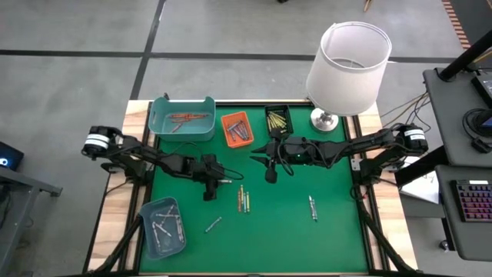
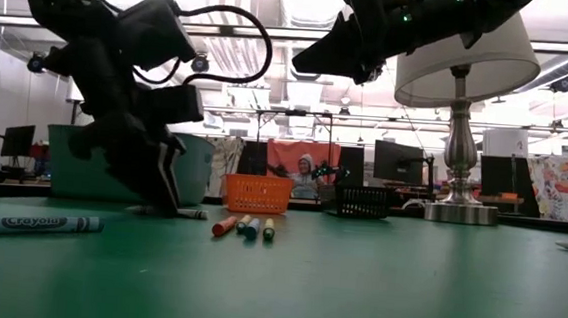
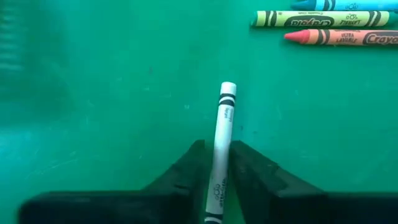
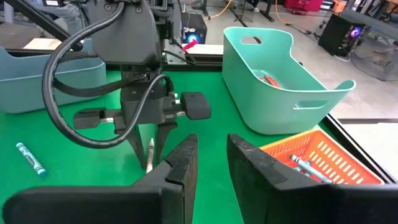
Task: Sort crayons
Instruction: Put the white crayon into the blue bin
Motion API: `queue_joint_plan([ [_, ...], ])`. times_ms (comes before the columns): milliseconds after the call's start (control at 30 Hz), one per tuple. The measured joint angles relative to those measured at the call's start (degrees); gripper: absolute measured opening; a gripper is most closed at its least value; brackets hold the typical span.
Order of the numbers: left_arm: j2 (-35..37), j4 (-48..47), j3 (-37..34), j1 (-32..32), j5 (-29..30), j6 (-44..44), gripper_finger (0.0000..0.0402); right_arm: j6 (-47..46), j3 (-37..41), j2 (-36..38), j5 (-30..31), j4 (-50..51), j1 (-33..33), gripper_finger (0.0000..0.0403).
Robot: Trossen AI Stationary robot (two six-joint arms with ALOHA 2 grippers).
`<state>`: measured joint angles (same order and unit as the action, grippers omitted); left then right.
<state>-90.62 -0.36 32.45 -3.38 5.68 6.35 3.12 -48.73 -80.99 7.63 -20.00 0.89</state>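
- I worked over a green mat (image 1: 307,238) on a wooden table, with a white-shaded lamp (image 1: 347,68) standing at its far right corner.
- Across the table I could see a big workshop with monitors and a seated person (image 2: 306,174) behind the orange basket (image 2: 258,192).
- My left claw (image 3: 215,167) was down at the mat, its two dark fingers (image 3: 186,169) pressed against the sides of a white crayon (image 3: 221,149); the crayon's tip stuck out ahead of the fingers and it lay flat on the mat.
- Just beyond that claw, to its right, four more crayons (image 1: 243,198) lay side by side, with blue, yellow-green and red-orange ones in the wrist view.
- Nearer me than the left claw lay a light blue crayon (image 1: 213,224), and beside it a pale blue tray (image 1: 163,225) holding silvery ones.
- Behind the left claw stood a teal bin (image 1: 183,118) with red crayons inside.
- My right claw (image 4: 211,163) hung above the mat with nothing in it, its fingers parted by a narrow gap.
- Behind the right claw sat the orange basket (image 1: 237,128) and a black basket (image 1: 278,119) of yellowish crayons.
- Well off to the right claw's near side, two crayons lay side by side on the mat.
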Motion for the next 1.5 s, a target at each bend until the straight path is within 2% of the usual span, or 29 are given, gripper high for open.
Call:
queue_joint_plan([
  [67, 0.6, -0.1, -0.1, 0.0, 0.0, 0.0, 0.0027, 0.1, 0.0, 0.0, 0.0, 0.0, 0.0, 0.0079],
  [133, 1.8, -0.6, -0.2, 0.0, 0.1, 0.1, 0.0008, 0.5, 0.0, 0.0, 0.0, 0.0, 0.0, 0.0080],
  [367, 9.5, -7.4, -0.1, -0.2, 0.6, 1.2, 0.0003, 0.5, 0.0, 0.0, 0.0, 0.0, 0.0, 0.0086],
  [500, 14.6, -16.8, 3.5, -0.7, 0.4, 4.4, 0.0002, 0.5, 0.0, 0.0, 0.0, 0.0, 0.0, 0.0080],
  [667, 19.2, -33.0, 11.9, -4.5, -1.2, 8.4, 0.0001, 0.5, 0.0, 0.0, 0.0, 0.0, 0.0, 0.0073],
  [867, 20.8, -54.5, 23.6, -11.6, -8.0, 24.0, 0.0000, 0.4, 0.0, 0.0, 0.0, 0.1, 0.0, 0.0073],
  [1000, 20.7, -62.2, 30.0, -18.3, -9.4, 33.1, 0.0000, 0.4, 0.0, 0.0, 0.0, -0.8, 0.3, 0.0073],
  [1167, 20.5, -65.7, 33.5, -28.3, -9.5, 44.9, 0.0000, -0.3, 0.0, 0.0, 0.0, -1.7, 0.2, 0.0073],
  [1367, 19.5, -66.3, 32.0, -38.3, -11.4, 61.9, 0.0000, -0.8, 0.0, -0.2, -0.1, -1.5, 0.2, 0.0073],
  [1500, 17.8, -67.4, 30.8, -42.5, -12.5, 68.2, 0.0000, -1.8, 0.0, -0.2, -0.1, -1.3, 0.2, 0.0073],
])
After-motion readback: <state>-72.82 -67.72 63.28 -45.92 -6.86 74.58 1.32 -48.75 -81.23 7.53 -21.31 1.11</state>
